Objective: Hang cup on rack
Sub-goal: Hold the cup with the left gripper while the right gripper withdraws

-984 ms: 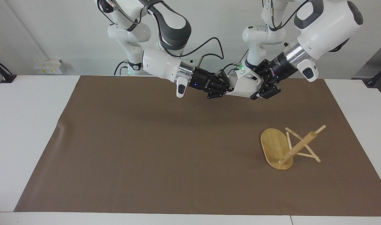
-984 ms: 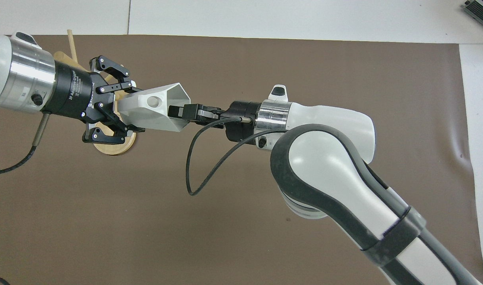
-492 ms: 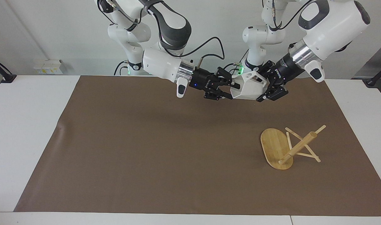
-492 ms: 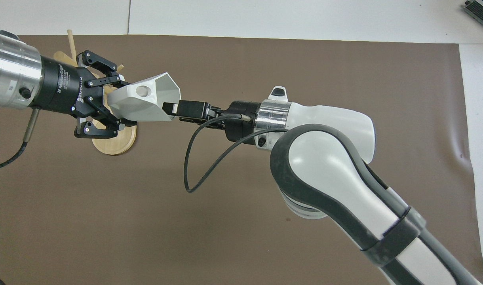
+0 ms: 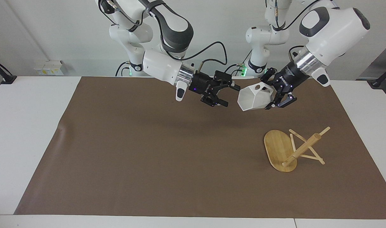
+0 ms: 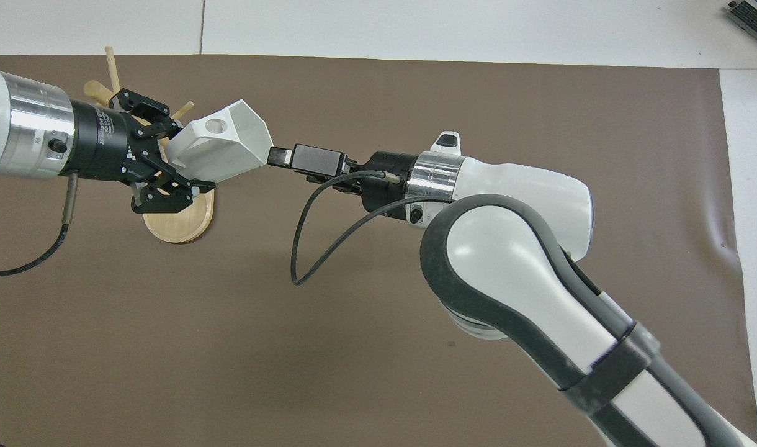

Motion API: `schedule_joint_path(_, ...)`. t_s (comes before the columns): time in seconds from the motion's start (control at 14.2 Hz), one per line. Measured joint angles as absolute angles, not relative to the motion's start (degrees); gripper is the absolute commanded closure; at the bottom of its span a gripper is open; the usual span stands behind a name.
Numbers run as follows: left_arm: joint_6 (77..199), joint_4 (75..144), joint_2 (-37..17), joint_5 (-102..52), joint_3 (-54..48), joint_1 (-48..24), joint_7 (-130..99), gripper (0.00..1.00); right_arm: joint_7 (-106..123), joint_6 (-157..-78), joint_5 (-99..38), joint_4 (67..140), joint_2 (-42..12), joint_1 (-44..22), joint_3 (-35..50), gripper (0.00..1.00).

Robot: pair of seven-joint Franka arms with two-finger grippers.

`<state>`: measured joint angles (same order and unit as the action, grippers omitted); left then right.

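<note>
The white faceted cup hangs in the air over the brown mat, its mouth tipped down toward the table. My left gripper is shut on the cup's base end, beside the handle with the round hole. My right gripper is open just off the cup's rim, touching nothing. In the overhead view the left gripper and the cup cover part of the rack, with the right gripper beside the rim. The bamboo rack sits on the mat toward the left arm's end, its post slanting.
A brown mat covers most of the white table. A black cable loops below the right wrist. Nothing else lies on the mat.
The right gripper opened and let go of the cup's rim. The left gripper carried the cup toward the left arm's end and tipped its mouth downward.
</note>
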<state>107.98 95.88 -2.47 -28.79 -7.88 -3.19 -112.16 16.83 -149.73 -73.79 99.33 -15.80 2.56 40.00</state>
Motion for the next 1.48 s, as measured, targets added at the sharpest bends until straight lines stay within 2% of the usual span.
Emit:
schedule_joint_path(0.35,116.3,103.1,-0.3,-26.9,-7.7,-3.1,-120.8,1.0,24.0,-151.4,-57.2,102.3,-15.8,3.2,38.6,0.0)
schedule_joint_path(0.77,130.0,112.8,2.9,-26.5,-7.8,-3.1,-129.8,1.0,28.9,-151.2,-35.7,105.2,-15.7,3.8,32.4,0.0)
schedule_joint_path(1.2,136.6,117.2,2.1,-26.5,-8.1,-3.2,-136.5,1.0,29.2,-141.3,-13.9,105.8,-14.4,4.1,23.2,0.0)
schedule_joint_path(1.48,141.1,118.9,0.5,-26.5,-8.2,-3.2,-141.5,1.0,30.4,-135.7,-11.9,105.7,-13.2,4.2,14.8,0.0)
